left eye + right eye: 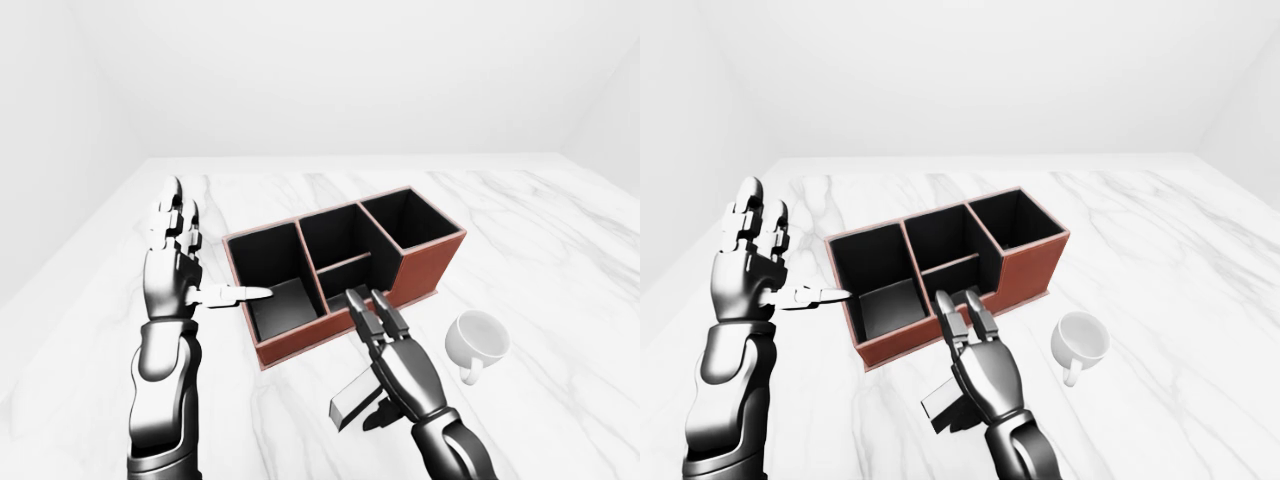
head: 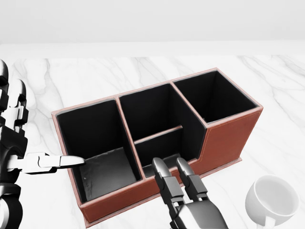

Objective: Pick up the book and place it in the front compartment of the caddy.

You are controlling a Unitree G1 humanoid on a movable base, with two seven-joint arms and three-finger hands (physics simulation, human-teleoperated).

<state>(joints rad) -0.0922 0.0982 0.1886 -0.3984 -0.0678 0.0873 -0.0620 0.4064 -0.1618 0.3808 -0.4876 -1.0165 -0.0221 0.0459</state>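
**Operator:** Two robot hands are in view. Report each.

**Technician:** Left robot hand [image 1: 172, 262] is raised beside the caddy's [image 1: 430, 262] left end, fingers spread upward, thumb extended toward the caddy wall. It grips nothing. Judgement: it is parked clear of the compartments to leave access for the other arm.

**Operator:** And the right?

**Technician:** Right robot hand [image 1: 400, 365] sits just on the near side of the caddy, fingers [image 1: 362, 310] extended toward its low wall. A grey slab, judged to be the book [image 1: 352, 398], lies directly under its palm. Whether the thumb clamps the book cannot be confirmed; the long fingers are extended, not curled around it.

**Operator:** Book condition?

**Technician:** Thin, flat, rectangular, plain grey, no visible markings. Most of it is hidden beneath the palm; one end projects to the left of the wrist. It lies at or just above the marble tabletop [image 1: 560, 250], outside the caddy.

**Operator:** Target status?

**Technician:** Small divided compartment directly ahead of the right fingertips shows dark and unoccupied; judged to be the front compartment. Placement not yet done.

**Operator:** Obstructions?

**Technician:** White mug [image 1: 478, 339] stands to the right of the right robot hand, apart from it.
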